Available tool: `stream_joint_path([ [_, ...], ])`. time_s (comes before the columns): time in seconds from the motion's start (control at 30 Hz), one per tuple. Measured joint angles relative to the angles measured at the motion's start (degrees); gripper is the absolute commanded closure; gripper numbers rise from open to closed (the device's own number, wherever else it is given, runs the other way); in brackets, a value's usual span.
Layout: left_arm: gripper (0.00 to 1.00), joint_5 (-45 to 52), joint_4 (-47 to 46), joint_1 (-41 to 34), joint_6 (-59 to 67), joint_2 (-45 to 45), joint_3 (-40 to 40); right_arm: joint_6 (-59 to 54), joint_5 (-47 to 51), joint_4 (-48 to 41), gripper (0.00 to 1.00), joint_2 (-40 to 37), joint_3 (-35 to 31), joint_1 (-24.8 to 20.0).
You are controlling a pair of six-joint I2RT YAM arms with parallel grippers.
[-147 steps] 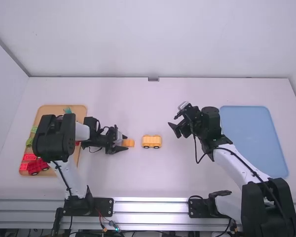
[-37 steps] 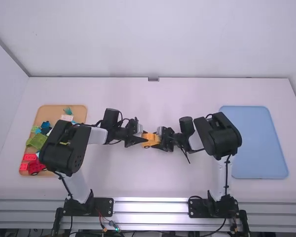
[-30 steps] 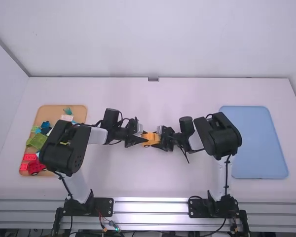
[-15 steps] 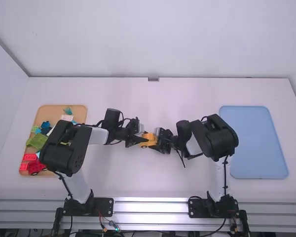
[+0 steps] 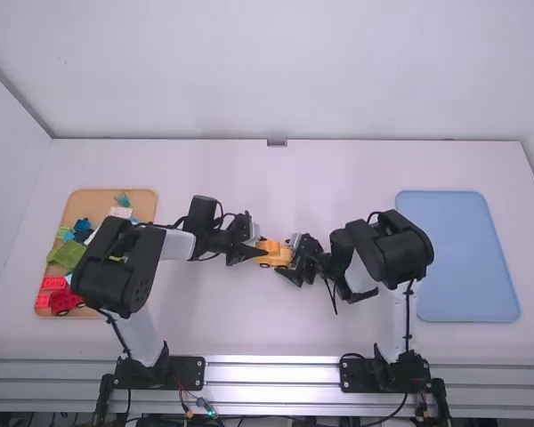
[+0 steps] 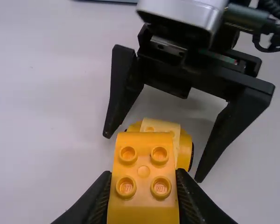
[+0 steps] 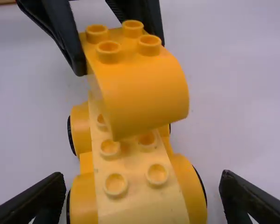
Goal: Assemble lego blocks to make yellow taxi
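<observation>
Arm links: white, smooth; left link [image 5: 141,340], right link [image 5: 399,325].
Joint housings: black, blocky, rounded corners; left housing [image 5: 111,276], right housing [image 5: 393,253]. Small yellowish mark on left.
Cables: black, loose along both arms.
Bases: black, bolted plates at table's near edge; red and teal wires by left one.
Left gripper [image 5: 254,253]: black, tapered fingers.
Right gripper [image 5: 287,256]: black, angular, tapered fingers; silver-grey rounded casing [image 6: 179,14] above, in left wrist view.
</observation>
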Motion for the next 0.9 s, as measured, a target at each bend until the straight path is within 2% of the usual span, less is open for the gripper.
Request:
stream_joint_path([
  [0.13,0.98,0.0,-0.24,0.0,0.0,0.0,0.0,-4.48,-5.99,-11.93,0.11,0.0,5.99,-2.12],
  [0.3,0.98,0.0,-0.22,0.0,0.0,0.0,0.0,-10.4,-10.03,-21.27,0.11,0.0,10.38,-2.91],
  [0.6,0.98,0.17,0.02,-0.02,0.0,0.0,0.0,-17.75,-11.63,-23.45,0.09,0.0,10.8,-1.46],
  [0.7,0.98,0.79,0.28,0.0,0.0,0.0,0.0,-18.51,-11.89,-23.91,0.12,0.0,10.8,-1.03],
  [0.83,0.98,1.07,0.33,0.0,0.0,0.0,0.0,-19.15,-12.31,-23.98,0.25,0.0,11.19,-0.94],
  [0.9,0.98,1.11,0.11,0.0,0.02,0.0,0.0,-19.32,-12.31,-24.06,0.36,0.0,11.74,-0.98],
])
